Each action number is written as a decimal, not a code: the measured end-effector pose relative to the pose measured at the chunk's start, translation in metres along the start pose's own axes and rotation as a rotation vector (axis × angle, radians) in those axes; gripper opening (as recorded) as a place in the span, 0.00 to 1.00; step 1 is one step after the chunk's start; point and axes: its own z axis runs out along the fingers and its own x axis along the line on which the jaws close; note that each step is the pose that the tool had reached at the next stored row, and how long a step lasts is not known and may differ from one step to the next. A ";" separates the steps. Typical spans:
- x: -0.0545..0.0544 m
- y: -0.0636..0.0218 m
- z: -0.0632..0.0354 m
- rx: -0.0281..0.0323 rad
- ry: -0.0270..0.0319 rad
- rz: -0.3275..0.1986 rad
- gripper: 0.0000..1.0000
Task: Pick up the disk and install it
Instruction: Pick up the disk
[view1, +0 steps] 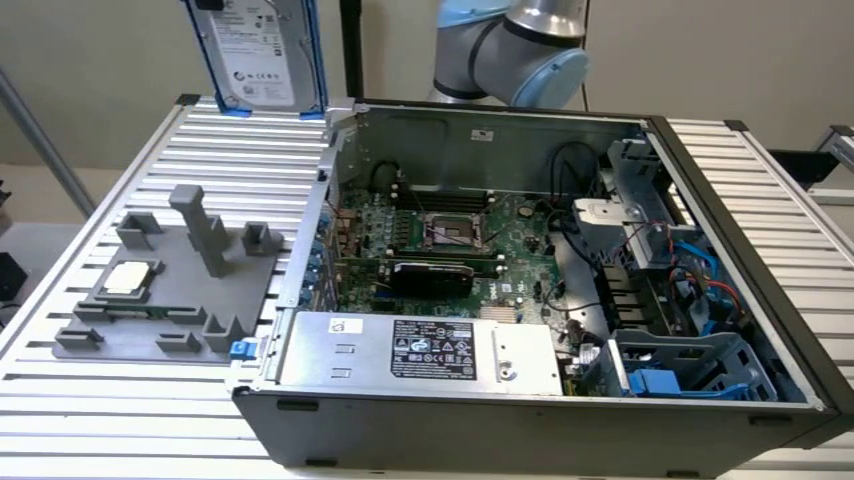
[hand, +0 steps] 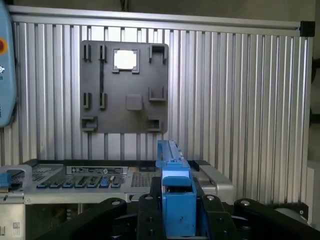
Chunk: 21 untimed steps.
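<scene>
The disk (view1: 260, 55), a silver-grey drive with a white label in a blue carrier frame, hangs upright in the air above the far corner of the table, on the exterior view's left. In the wrist view I see the disk (hand: 176, 195) edge-on as a blue strip. My gripper (hand: 177, 215) is shut on it, with a black finger (hand: 147, 212) pressed against each side. The arm (view1: 514, 45) rises behind the open computer case (view1: 534, 420).
The case holds a motherboard (view1: 447, 245), a silver power supply (view1: 414, 350) at its near side and a blue-tabbed drive cage (view1: 694, 370) at the near right. A grey fixture plate (view1: 160, 300) with a small processor chip (view1: 130, 278) lies on the slatted table (view1: 80, 420).
</scene>
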 end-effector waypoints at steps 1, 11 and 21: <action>0.001 -0.0045 -0.0002 0.0000 0.0000 0.000 0.00; 0.015 -0.0503 -0.0021 0.0001 -0.0001 0.000 0.00; 0.028 -0.0960 -0.0039 0.0000 -0.0001 0.000 0.00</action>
